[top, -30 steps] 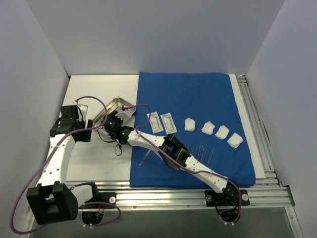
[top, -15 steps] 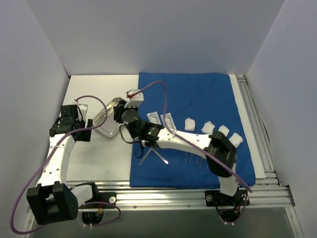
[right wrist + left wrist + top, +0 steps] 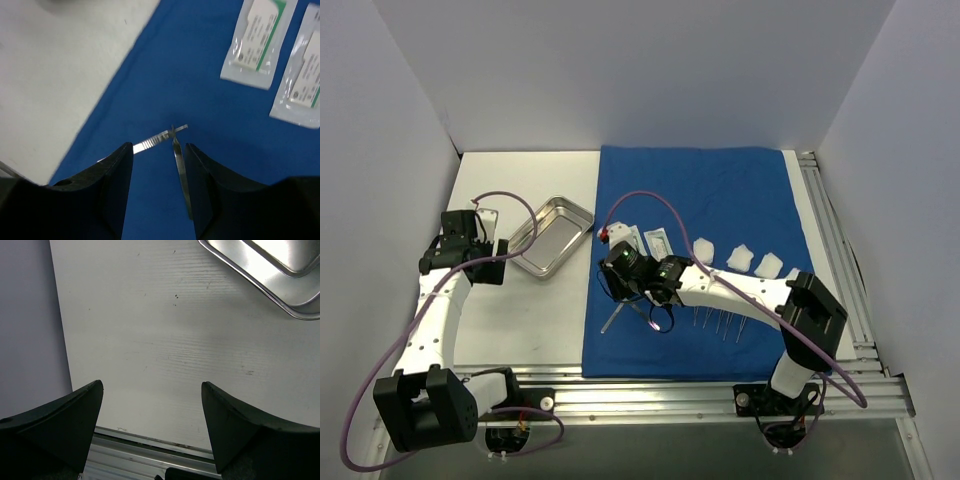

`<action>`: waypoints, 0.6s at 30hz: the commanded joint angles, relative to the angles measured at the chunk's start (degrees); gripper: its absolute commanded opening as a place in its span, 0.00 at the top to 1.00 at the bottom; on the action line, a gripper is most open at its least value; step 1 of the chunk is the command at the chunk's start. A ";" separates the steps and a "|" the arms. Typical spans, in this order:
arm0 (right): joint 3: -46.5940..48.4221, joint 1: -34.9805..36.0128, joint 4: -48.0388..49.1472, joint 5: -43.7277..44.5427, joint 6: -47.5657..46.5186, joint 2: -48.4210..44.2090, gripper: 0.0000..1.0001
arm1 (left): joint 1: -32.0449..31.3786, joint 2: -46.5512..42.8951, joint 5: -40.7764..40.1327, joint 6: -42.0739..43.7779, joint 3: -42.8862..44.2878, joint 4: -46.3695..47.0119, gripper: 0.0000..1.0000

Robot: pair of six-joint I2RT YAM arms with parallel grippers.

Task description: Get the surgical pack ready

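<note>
The fingers [image 3: 112, 185] of the right gripper [image 3: 159, 152] are standing moderately apart and are holding nothing. They are hanging just above two thin metal instruments [image 3: 176, 145] that are lying crossed on the royal-blue drape [image 3: 165, 75]. Two white sachets [image 3: 256, 42] are lying near them, further up the cloth. The left gripper [image 3: 152, 390] is waiting with its fingers wide and empty over the bare white table [image 3: 150, 315], and the steel tray [image 3: 280, 285] is showing at the corner of its view.

I think the danger is coming from the crossing. If the jaws are closing here, they may be catching both instruments together, or only the tip of one, which then may be slipping out. They may also be pinching the cloth and dragging it, disturbing the sachets and the gauze wads [image 3: 739, 258].

The pack is not yet looking assembled: the drape is lying flat and open, the shiny tray is sitting empty off the cloth, and more instruments [image 3: 720, 322] are lying in a row towards the near edge of the drape.
</note>
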 commanded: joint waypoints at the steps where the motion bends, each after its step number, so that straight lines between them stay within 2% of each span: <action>1: -2.28 0.35 -8.49 -2.54 -1.19 -0.12 0.58 | 0.42 -0.63 1.03 0.74 2.24 0.17 0.11; 7: -3.25 0.35 -12.36 -2.72 -1.46 5.06 0.59 | 0.42 -0.80 1.64 1.18 1.54 0.26 0.11; 18: -5.88 -1.24 -10.70 -4.83 -2.51 8.32 0.60 | 0.42 -0.72 1.73 1.27 1.10 0.52 0.11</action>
